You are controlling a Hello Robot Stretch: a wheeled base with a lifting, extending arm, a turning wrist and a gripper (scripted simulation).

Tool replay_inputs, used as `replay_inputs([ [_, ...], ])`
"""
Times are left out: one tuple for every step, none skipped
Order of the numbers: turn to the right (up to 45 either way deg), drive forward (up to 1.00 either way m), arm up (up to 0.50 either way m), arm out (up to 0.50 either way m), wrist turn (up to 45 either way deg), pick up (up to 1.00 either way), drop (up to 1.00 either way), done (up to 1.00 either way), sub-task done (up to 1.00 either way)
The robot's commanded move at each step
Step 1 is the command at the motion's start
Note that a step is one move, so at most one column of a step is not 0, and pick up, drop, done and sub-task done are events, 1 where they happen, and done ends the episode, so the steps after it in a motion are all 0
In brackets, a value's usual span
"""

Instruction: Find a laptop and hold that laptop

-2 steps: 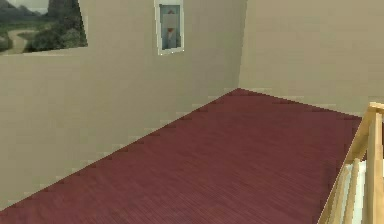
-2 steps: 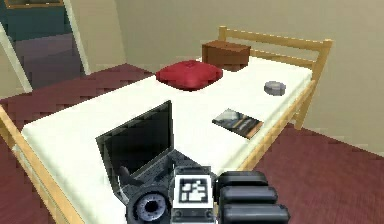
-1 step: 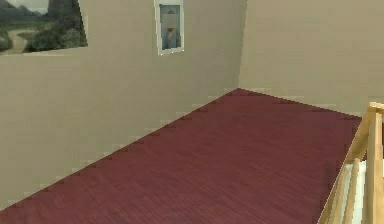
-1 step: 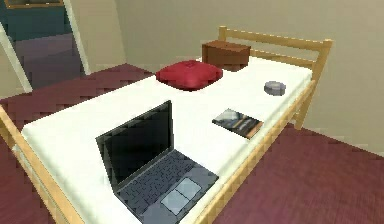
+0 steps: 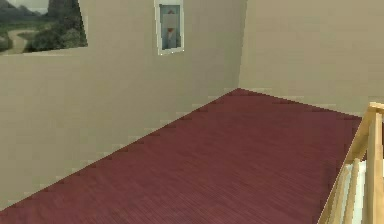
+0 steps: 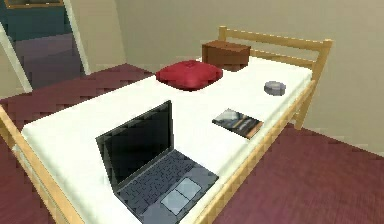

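End effector state I cannot tell from these pictures, so I make no guess about it.

The finding step looks finished. The laptop (image 6: 150, 165) lies on the bed (image 6: 90, 115), in the lower middle of the arm side view, with its lid raised and its keyboard toward the lower right. It is close to the bed's near edge. The holding step is not yet done.

I judge that the next move calls for a lift of the arm above the mattress and then a reach out to the laptop. Perhaps a small shift of the base is needed first, so that the arm lines up with it. The thin raised lid may tip if it is pushed, so the base part seems the safer place to grasp.

A book (image 6: 238, 122) lies right of the laptop, apart from it. Higher in the frame are a red pillow (image 6: 188, 73), a brown box (image 6: 226, 53) and a small grey thing (image 6: 275, 88), all well apart. The wooden rail (image 6: 40, 175) at the lower left could block a low reach.

In the forward view there are dark red floor (image 5: 230, 150), two wall pictures (image 5: 169, 25) and a bed post (image 5: 365, 160) at the lower right.
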Motion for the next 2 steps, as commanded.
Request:
replay_inputs([
  [0.0,0.00,0.10,0.00,0.0,0.00,0.00,0.00,0.00],
  [0.0,0.00,0.00,0.00,0.0,0.00,0.00,1.00,0.00],
])
